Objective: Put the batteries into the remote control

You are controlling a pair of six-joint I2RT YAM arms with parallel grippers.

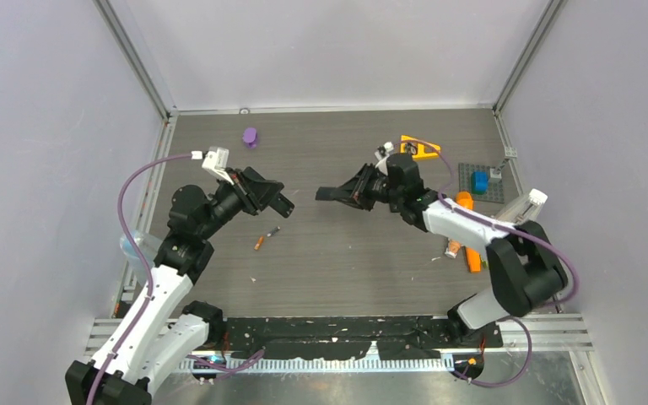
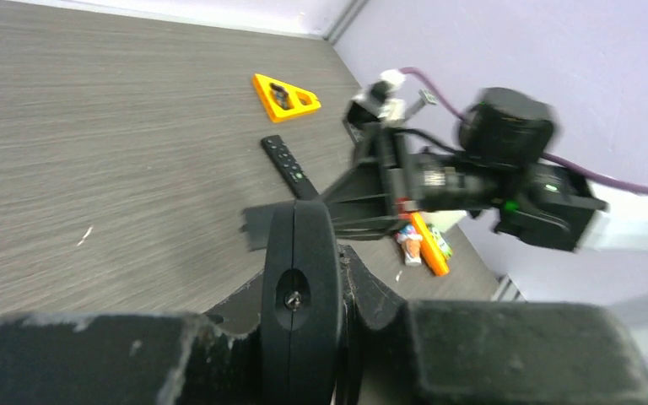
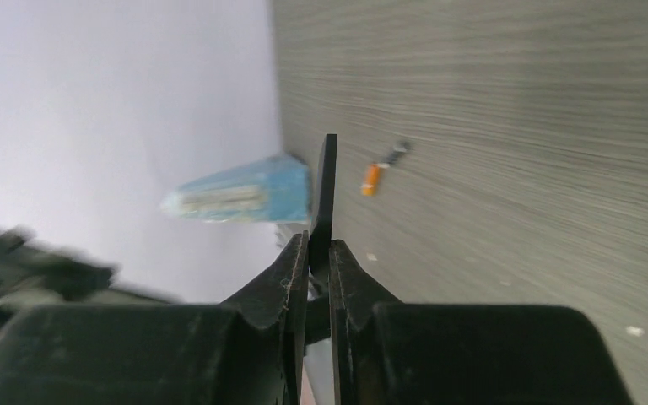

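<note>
You're early, I judge: no cell looks loaded. Your left fingers pinch narrow on a black body, probably the remote control. Your right fingers clamp a thin black plate, likely its cover. The batteries lie on the tabletop, 6 o'clock from the left fingers.

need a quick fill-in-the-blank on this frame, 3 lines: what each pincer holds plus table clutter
1. The left pincer is shut on a thick, round-ended remote control coloured ___.
2. The right pincer clamps a thin flat black plate, while the small loose battery on the grey wood-grain table has a dark tip and an ___ body.
3. The flat plastic triangle near the table's far right corner is ___.
Missing words: black; orange; yellow.
</note>
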